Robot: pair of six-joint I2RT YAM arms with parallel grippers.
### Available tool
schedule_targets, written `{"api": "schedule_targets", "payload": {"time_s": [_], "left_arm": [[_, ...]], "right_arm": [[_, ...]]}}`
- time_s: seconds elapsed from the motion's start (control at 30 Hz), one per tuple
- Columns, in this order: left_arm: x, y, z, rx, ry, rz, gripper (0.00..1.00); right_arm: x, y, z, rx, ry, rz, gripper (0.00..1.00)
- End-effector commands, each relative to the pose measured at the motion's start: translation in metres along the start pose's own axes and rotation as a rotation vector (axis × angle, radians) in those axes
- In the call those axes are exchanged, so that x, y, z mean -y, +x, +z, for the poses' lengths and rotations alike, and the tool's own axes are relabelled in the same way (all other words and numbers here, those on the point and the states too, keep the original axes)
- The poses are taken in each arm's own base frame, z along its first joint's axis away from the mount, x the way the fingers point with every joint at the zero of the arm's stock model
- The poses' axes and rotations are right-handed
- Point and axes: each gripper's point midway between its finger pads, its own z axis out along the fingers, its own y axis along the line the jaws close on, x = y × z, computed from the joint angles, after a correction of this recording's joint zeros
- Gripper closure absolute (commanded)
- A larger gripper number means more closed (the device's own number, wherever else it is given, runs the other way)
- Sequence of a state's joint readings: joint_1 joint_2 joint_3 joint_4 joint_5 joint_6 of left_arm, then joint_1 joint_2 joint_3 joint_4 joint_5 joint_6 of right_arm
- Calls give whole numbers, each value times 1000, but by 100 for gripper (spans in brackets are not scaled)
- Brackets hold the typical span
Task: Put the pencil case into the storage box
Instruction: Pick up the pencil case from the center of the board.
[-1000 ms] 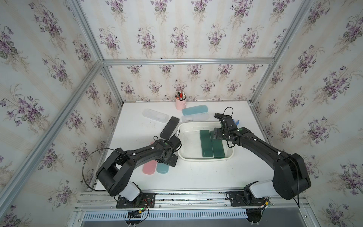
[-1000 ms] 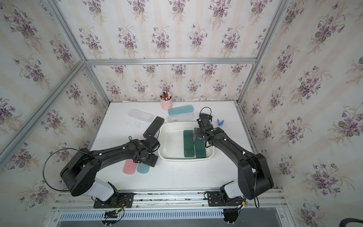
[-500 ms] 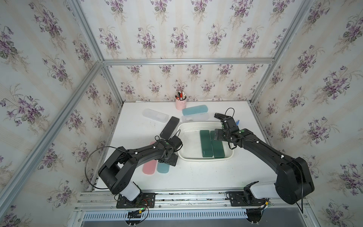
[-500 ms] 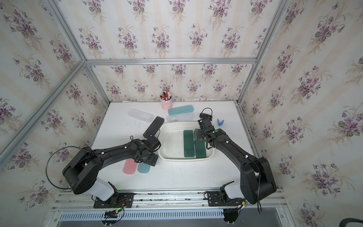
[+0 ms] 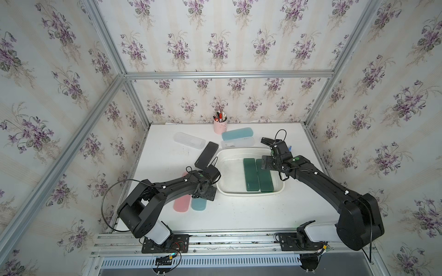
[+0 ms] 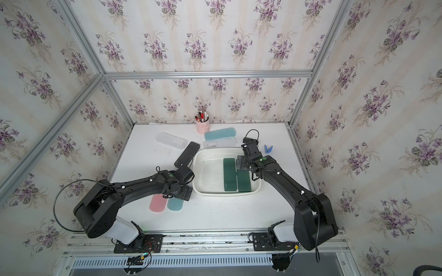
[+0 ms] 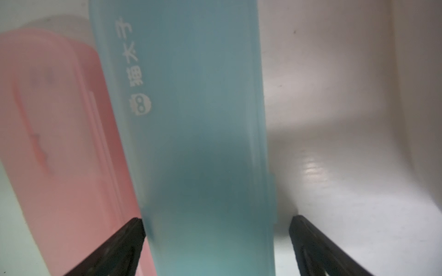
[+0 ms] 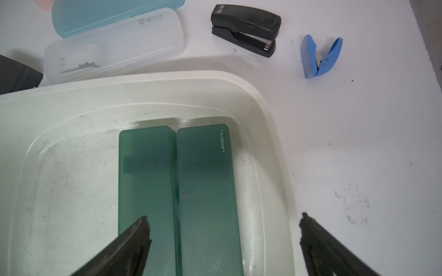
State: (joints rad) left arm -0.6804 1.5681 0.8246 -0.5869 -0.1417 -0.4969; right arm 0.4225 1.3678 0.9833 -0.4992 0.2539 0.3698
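Nearest me on the table (image 5: 239, 215), the left gripper (image 7: 216, 222) hangs low over the teal pencil case (image 7: 203, 119). Its fingers are spread with the case between them. One fingertip (image 7: 134, 229) sits at the seam against the pink pencil case (image 7: 59, 143), and the other stands clear of the teal edge. I cannot tell whether either finger touches plastic (the wrist view is blurred this close). In both top views the arm hides the far end of the teal case.

Just beyond, the storage box (image 5: 251, 193) holds two dark green pencil cases (image 5: 250, 174) side by side in its right half. The right gripper (image 8: 223, 217) is spread wide and holds nothing. One finger is over a green case and the other is outside the rim, over bare table. It is well above the table.

Farther back, a black pencil case (image 5: 207, 155) lies by the box's far left corner, its near end under the left arm. A frosted pencil case (image 5: 236, 144) and a light-blue pencil case (image 5: 236, 133) lie together behind the far rim, with a clear pencil case (image 5: 189, 140) to their left. A stapler (image 8: 246, 31) and a blue clip (image 8: 318, 57) lie past the far right corner. The pink pen cup (image 5: 220, 126) stands at the back wall.
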Motion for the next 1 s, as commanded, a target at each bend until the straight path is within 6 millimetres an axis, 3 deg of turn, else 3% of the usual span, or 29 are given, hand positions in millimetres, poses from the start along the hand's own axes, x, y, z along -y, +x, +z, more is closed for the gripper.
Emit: {"api": "schedule_targets", "payload": {"time_s": [0.0,0.33,0.63,0.97], "left_arm": [[1,3,8,-15,6,-6,1],[-11,-1,20,-30,1,-55,1],[-8,7,40,-82,-7,-65,1],[-11,18,36,-94,-4,-89,5]], "right_arm": [[6,-3,-6,9,28,-8,0],[6,-8,-11,16,29,-15,0],[10,-7,-15,21,44,-26,0],[12,-6,-20,32,39,-29,0]]}}
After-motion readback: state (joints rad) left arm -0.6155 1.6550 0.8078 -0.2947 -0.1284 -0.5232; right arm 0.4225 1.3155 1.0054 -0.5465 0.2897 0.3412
